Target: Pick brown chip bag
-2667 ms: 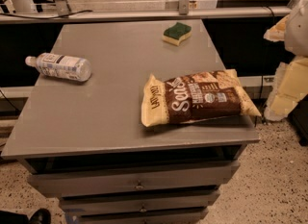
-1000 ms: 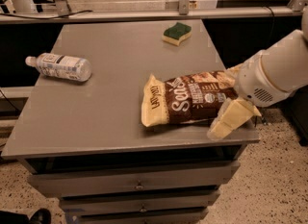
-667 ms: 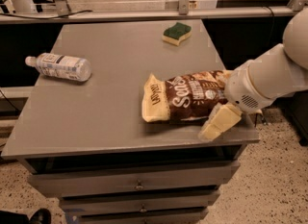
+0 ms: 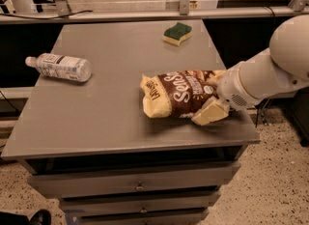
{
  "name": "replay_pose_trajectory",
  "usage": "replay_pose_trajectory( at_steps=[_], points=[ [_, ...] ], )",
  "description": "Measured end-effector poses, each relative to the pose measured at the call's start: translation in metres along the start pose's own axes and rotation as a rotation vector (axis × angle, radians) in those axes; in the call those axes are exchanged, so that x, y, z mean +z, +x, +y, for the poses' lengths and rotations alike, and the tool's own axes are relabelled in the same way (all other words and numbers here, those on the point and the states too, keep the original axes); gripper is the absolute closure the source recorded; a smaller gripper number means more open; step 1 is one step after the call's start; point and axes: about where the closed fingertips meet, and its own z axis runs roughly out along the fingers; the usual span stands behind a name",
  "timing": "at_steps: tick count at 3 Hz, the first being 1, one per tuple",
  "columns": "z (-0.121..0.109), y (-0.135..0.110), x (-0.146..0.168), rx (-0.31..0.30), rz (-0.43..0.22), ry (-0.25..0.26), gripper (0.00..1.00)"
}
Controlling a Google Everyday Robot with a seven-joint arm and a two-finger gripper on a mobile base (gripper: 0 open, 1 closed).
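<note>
The brown bag (image 4: 177,93) was seen lying flat on the bench (image 4: 96,120), toward its right front corner, its long axis running left to right. The gripper (image 4: 211,104) was set at the bag's right end, reaching in from the right along that axis. One finger (image 4: 208,114) was seen against the bag's near edge. The other was hidden behind the bag, so the fingers were judged to be apart, straddling the end and not clamped on it.
</note>
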Motion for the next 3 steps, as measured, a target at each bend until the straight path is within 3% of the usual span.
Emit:
replay_pose_trajectory(
  at_steps=[2,3],
  points=[
    [-0.0100,-0.0053,-0.0034,0.010,0.000,0.002,0.84],
    [-0.0102,-0.0059,-0.0045,0.011,0.000,0.002,1.00]
  ],
)
